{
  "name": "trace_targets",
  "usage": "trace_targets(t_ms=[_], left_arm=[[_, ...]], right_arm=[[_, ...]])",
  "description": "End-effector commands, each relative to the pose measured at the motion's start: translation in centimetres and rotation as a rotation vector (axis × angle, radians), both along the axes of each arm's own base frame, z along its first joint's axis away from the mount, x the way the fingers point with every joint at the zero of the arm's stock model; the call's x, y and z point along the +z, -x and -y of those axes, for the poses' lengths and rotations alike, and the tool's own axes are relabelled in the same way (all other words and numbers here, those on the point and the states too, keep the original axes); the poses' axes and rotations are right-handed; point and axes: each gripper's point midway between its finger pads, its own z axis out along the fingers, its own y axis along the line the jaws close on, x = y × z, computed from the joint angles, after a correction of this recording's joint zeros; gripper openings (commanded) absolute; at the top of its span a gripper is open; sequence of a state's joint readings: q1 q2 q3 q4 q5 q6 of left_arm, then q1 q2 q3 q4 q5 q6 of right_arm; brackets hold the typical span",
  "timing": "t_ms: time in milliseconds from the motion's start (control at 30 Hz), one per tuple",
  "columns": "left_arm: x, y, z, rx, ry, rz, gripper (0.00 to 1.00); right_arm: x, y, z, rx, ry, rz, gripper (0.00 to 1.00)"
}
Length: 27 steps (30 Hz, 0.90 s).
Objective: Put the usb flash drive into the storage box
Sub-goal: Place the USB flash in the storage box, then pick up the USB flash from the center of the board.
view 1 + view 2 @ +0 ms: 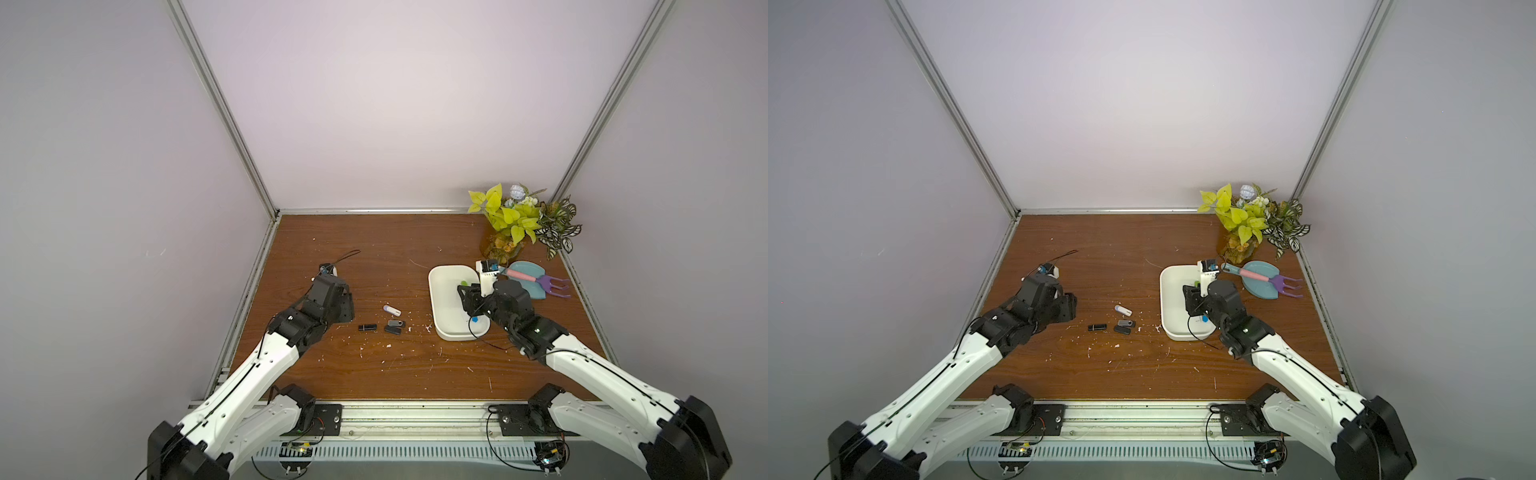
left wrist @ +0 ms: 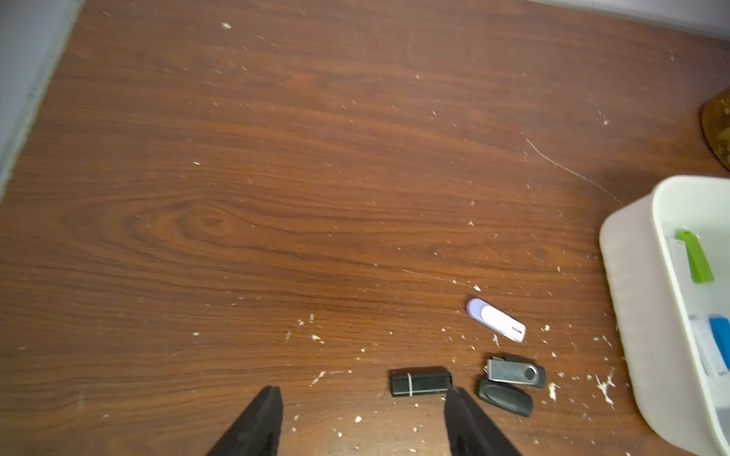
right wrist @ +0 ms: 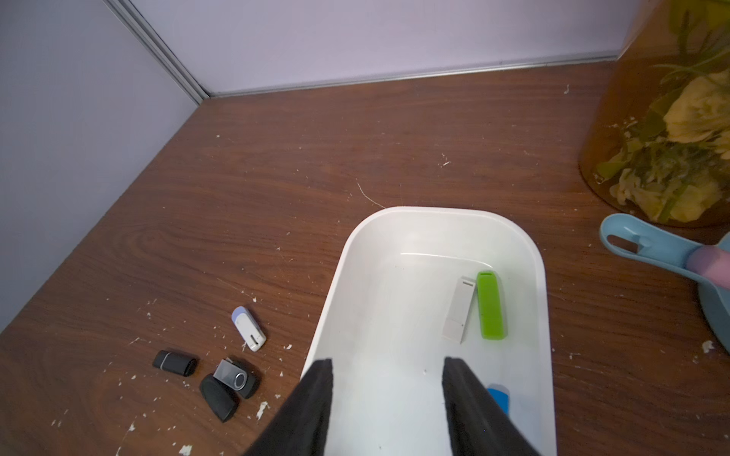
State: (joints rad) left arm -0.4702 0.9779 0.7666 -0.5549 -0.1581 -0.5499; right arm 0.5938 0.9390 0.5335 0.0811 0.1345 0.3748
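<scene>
Several usb flash drives lie mid-table: a white-and-lavender one (image 1: 392, 310), a black capped one (image 2: 420, 381), a metal swivel one (image 2: 513, 372) and a black oval one (image 2: 505, 396) touching it. The white storage box (image 1: 434, 307) stands to their right. It holds a green drive (image 3: 491, 312), a white drive (image 3: 460, 310) and a blue drive (image 3: 499, 396). My right gripper (image 3: 387, 361) hangs open over the box with nothing between its fingers. My left gripper (image 2: 365, 389) is open just left of the black capped drive, both fingertips well above the table.
A teal scoop (image 1: 525, 278) with a pink-handled purple fork (image 1: 552, 284) on it lies right of the box. An amber vase of plants (image 1: 505, 245) stands in the back right corner. White crumbs dot the wooden table (image 1: 374, 257). Walls close in three sides.
</scene>
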Motion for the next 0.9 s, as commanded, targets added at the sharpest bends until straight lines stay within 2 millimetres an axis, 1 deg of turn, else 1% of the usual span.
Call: trace_targets(t_ms=[0, 133, 167, 267, 333, 467, 567, 667, 867], left_arm=[[-1.6, -1.2, 3.4, -0.074, 0.11, -0.042, 0.64], [-5.6, -3.2, 5.1, -0.091, 0.066, -0.142, 0.62], [-6.8, -3.7, 5.6, -0.1, 0.054, -0.179, 0.6], [-9.0, -4.8, 7.0, -0.129, 0.028, -0.24, 0.56], [-10.1, -4.9, 7.8, -0.155, 0.039, -0.259, 0.55], [-12.2, -3.6, 7.5, -0.16, 0.036, -0.309, 0.55], [-13.3, -2.0, 7.3, -0.172, 0.044, -0.34, 0.54], [-13.9, -0.4, 6.9, -0.161, 0.05, -0.365, 0.52], [-14.0, 2.4, 7.4, -0.18, 0.082, -0.387, 0.52]], right_arm=[[1.7, 0.2, 0.9, -0.037, -0.076, 0.121, 0.52], [2.1, 1.3, 1.4, -0.032, -0.125, 0.166, 0.51], [1.9, 1.4, 1.6, -0.036, -0.13, 0.165, 0.51], [1.3, 1.6, 2.0, -0.049, -0.129, 0.165, 0.51], [0.7, 1.7, 2.2, -0.056, -0.124, 0.161, 0.51], [0.7, 1.7, 2.2, -0.056, -0.124, 0.164, 0.51], [0.8, 1.7, 2.2, -0.059, -0.124, 0.167, 0.51], [0.6, 1.6, 2.1, -0.054, -0.123, 0.162, 0.51], [0.4, 1.5, 1.9, -0.046, -0.117, 0.153, 0.51]])
